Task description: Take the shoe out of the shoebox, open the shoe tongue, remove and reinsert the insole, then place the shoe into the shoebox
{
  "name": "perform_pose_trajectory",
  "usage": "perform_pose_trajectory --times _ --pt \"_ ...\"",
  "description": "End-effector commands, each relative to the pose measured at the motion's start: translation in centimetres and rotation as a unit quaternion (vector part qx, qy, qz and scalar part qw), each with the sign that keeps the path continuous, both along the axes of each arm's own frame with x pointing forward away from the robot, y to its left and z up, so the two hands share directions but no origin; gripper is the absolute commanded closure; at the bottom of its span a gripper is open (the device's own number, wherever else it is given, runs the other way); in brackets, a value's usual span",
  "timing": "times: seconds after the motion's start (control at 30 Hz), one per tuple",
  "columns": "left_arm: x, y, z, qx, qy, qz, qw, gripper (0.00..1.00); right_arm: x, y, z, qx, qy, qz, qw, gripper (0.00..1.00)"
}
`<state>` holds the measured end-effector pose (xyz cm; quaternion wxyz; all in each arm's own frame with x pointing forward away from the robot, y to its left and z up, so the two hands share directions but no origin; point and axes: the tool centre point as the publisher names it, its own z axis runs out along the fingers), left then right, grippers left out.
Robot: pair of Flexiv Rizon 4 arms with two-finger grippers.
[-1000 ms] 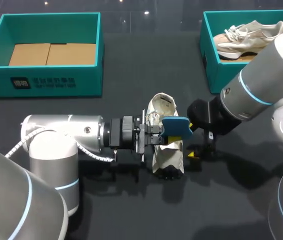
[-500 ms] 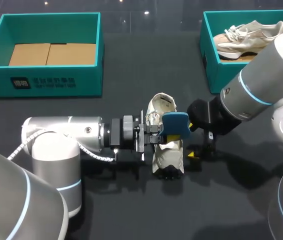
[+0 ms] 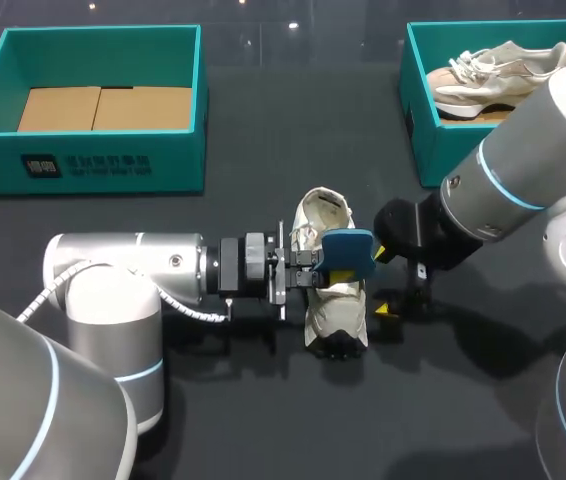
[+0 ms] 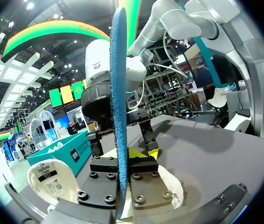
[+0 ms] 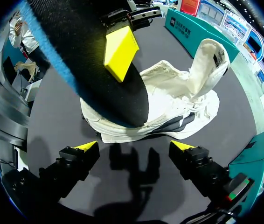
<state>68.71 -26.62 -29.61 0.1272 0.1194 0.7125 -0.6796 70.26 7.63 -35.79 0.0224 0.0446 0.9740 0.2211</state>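
Note:
A white shoe point(image 3: 331, 300) lies on the dark table, heel toward the front edge; it also shows in the left wrist view point(image 4: 52, 179) and right wrist view point(image 5: 178, 100). My left gripper point(image 3: 315, 272) is shut on a blue insole point(image 3: 348, 255), held on edge just above the shoe. That insole point(image 4: 119, 93) stands edge-on between the left gripper point(image 4: 122, 161) fingers. My right gripper point(image 3: 391, 308) hangs open right beside the shoe, nothing in it. From the right gripper point(image 5: 135, 147), the insole's dark underside point(image 5: 99, 74) hangs over the shoe ahead.
A teal shoebox point(image 3: 418, 110) at the back right holds a second beige shoe point(image 3: 498, 70). Another teal box point(image 3: 93, 165) at the back left holds cardboard inserts point(image 3: 103, 108). Bare dark table lies in front of the shoe.
My left gripper has drawn the insole slightly to the left over the shoe. The right arm has not moved.

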Motion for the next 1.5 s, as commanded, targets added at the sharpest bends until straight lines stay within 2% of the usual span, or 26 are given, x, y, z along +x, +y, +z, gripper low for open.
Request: perform_pose_trajectory --times 0.03,0.43,1.23,1.5 --pt "0.3 -0.3 -0.3 0.006 -0.004 0.0 1.0 1.0 -0.2 -0.1 0.0 -0.001 -0.001 0.0 1.0 0.0" --pt "0.6 -0.1 -1.8 0.032 -0.025 -0.006 0.999 1.0 -0.2 -0.1 0.0 -0.001 -0.001 0.0 1.0 0.0" --pt "3.5 0.5 -6.2 0.088 -0.02 0.043 0.995 1.0 -0.2 -0.1 0.0 -0.001 -0.001 0.0 1.0 0.0" --pt "3.2 0.6 -5.7 0.081 -0.009 0.046 0.996 1.0 -0.2 -0.1 0.0 -0.001 -0.001 0.0 1.0 0.0"
